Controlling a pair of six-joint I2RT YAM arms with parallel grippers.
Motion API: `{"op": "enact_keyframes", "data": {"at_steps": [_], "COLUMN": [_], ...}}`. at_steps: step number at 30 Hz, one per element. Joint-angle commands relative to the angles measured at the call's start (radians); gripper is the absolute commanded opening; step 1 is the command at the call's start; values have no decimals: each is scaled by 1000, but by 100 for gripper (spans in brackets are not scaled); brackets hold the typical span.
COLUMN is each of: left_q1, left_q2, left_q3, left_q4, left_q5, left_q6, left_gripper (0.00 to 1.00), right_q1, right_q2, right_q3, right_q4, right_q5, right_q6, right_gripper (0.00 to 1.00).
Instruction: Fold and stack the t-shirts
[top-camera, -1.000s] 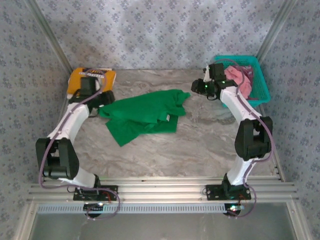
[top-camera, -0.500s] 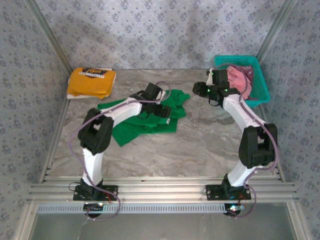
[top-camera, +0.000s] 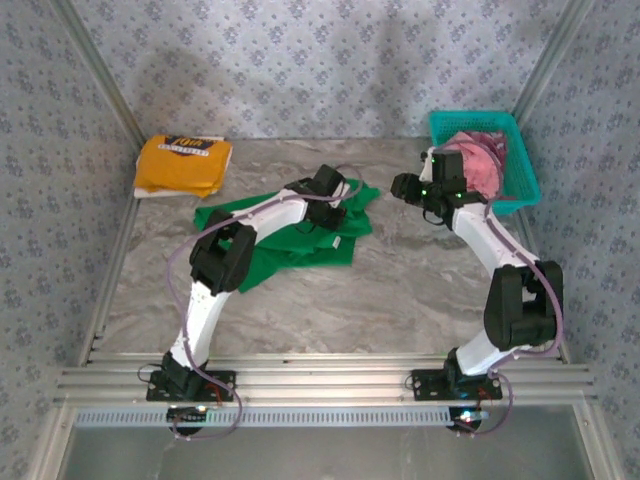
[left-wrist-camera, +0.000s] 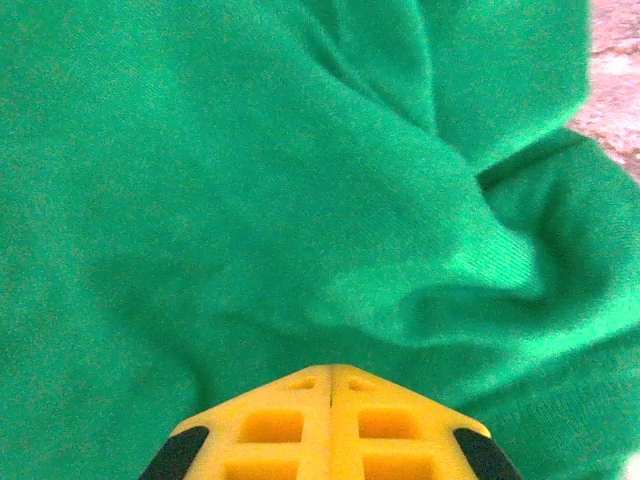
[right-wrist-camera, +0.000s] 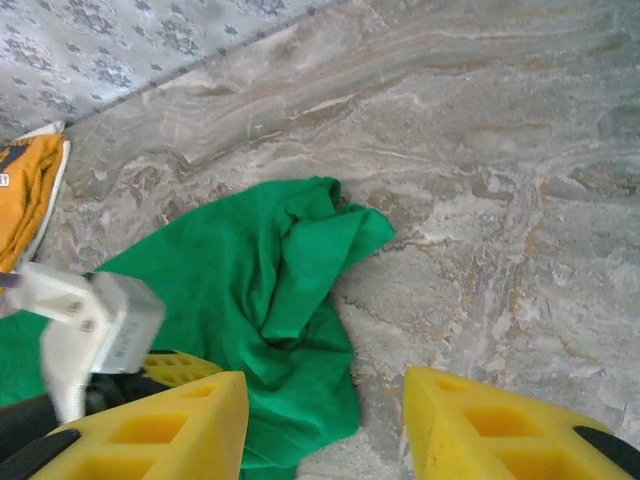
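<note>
Green t-shirt (top-camera: 262, 262) lies crumpled mid-table (top-camera: 400, 290). Left gripper (left-wrist-camera: 330, 372) presses into its far-right folds, jaws clenched tip to tip; whether cloth is pinched cannot be told. Right gripper (right-wrist-camera: 325, 385) hangs over bare marble near the basket (top-camera: 525, 185), jaws apart, holding nothing. Yellow-orange t-shirt (top-camera: 183, 165) sits folded in the far-left corner. Pink t-shirt (top-camera: 480, 165) lies in the basket.

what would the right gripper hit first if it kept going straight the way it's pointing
Most likely the green t-shirt, whose rumpled edge sits straight ahead of the open right gripper. Depth is unclear, so it could reach the table beside it.
</note>
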Motion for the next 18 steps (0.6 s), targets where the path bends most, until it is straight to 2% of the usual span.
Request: {"op": "enact_keyframes", "data": {"at_steps": [1,5,6,7,8,11,13,14,16,18], "left_q1": [12,50,44,36,20,-45,-57,-56,-60,-70], "left_q2": [-158,-244,-242,-223,-203,-146,-150,-154,-139,-89], "left_q3": [110,123,136,196,221,182,58,-1,-30,19], "left_q4": [-82,-69,-96,-147,-202,-297,-237,-185,-122,-117], "left_q5": [-10,62,73,85,84,-19,-39,-29,-12,-25], "left_q6": [-5,-13,1,15,27,69,57,44,39,52], "left_gripper": [0,0,23,57,73,83,90,97,98,98], "right_q1": [-3,6,11,15,15,7,-5,-14,-41,-68], "right_q2": [20,65,74,82,89,84,66,55,38,15], "right_q3": [-14,-20,-20,-21,-21,-31,-49,-64,-92,-128], "right_q4": [36,75,78,80,84,95,109,120,142,177], "right_q5": [-32,-90,-96,-103,-107,-113,-98,-94,-93,-95], "right_q6": [23,39,41,43,47,55,59,65,84,108], "right_gripper": [48,48,48,48,48,48,48,48,48,48]}}
